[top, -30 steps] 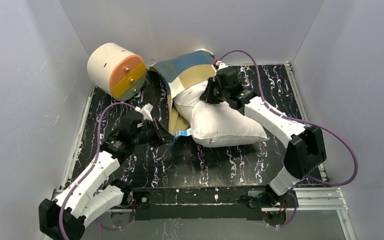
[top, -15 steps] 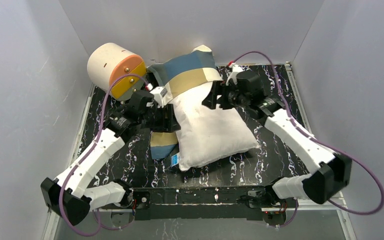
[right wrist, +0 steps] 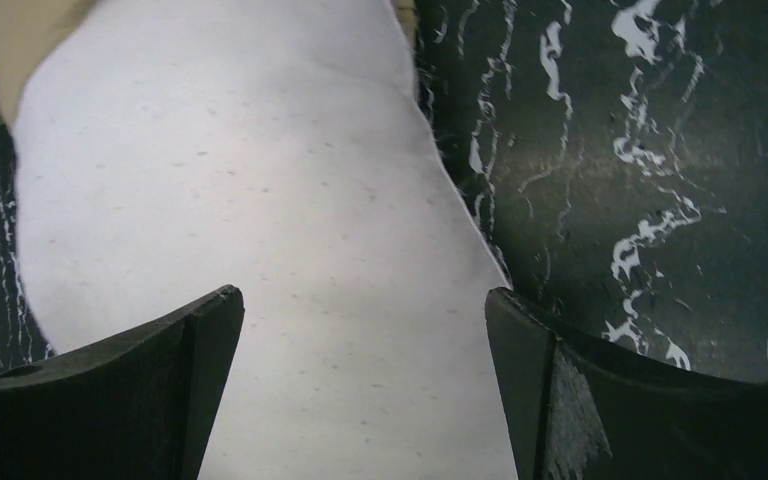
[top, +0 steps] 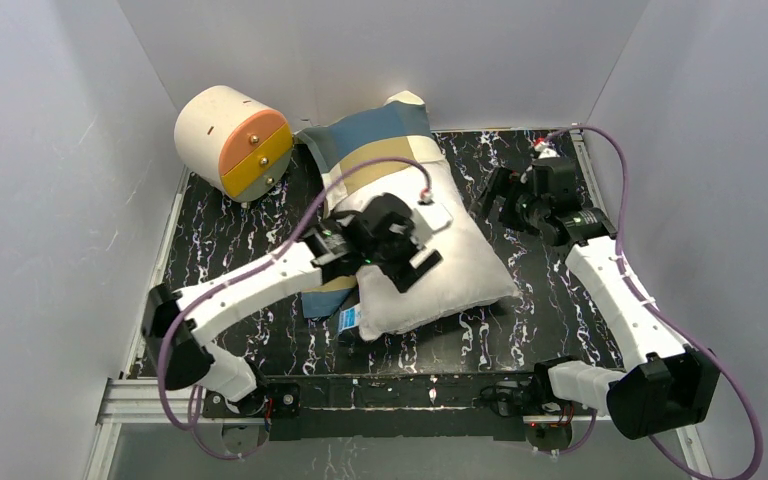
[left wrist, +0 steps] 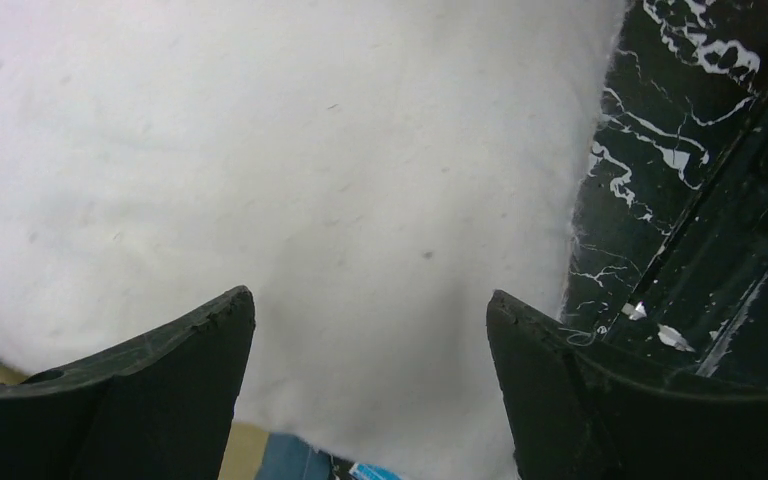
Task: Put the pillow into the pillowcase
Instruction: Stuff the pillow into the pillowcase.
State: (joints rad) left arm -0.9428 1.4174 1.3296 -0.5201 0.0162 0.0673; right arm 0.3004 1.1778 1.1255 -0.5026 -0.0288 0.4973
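Observation:
The plump white pillow [top: 460, 275] lies on the black marbled table, its far end tucked into the blue, tan and cream pillowcase [top: 375, 140]. A fold of the pillowcase [top: 322, 297] sticks out from under the pillow's left side. My left gripper [top: 412, 266] hovers open over the middle of the pillow [left wrist: 310, 170], nothing between its fingers; a strip of pillowcase [left wrist: 265, 455] shows below. My right gripper [top: 490, 200] stands open just right of the pillow's far right corner, looking down at the pillow [right wrist: 260, 200] and a tan edge of pillowcase [right wrist: 30, 30].
A cream cylinder with an orange and yellow face [top: 230, 140] lies at the far left corner. White walls close in the left, far and right sides. Bare black table [top: 550, 290] shows to the right of the pillow and bare table [top: 220, 240] to its left.
Both grippers opened and let go. The pillow settled flat. My left arm swung from the pillow's left side over its middle; my right arm pulled back to the right.

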